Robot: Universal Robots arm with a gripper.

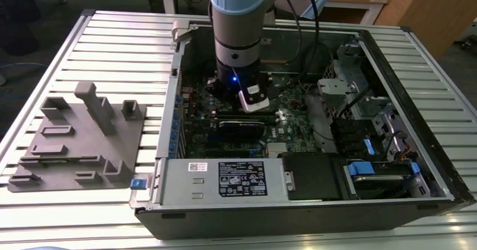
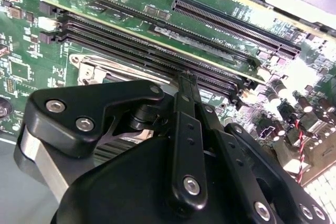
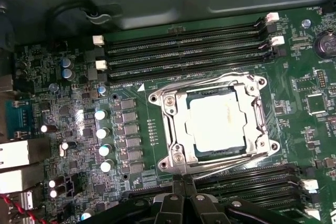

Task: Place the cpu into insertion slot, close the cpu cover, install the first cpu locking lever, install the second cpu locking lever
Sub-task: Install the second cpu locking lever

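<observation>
In the first wrist view, the gripper (image 3: pixel 182 184) sits at the bottom centre of the frame, its fingers pressed together with nothing visibly between them, tips at the near edge of the insertion slot (image 3: pixel 167 129). The cpu (image 3: pixel 216 125) lies seated in the socket at frame centre. The cpu cover (image 3: pixel 259 113) lies flat around it, framing its silver face. Beyond, memory slots (image 3: pixel 184 51) run across the green circuit board (image 3: pixel 310 124). In the exterior view, the arm (image 1: pixel 240 32) reaches down into the open computer case (image 1: pixel 387 82).
</observation>
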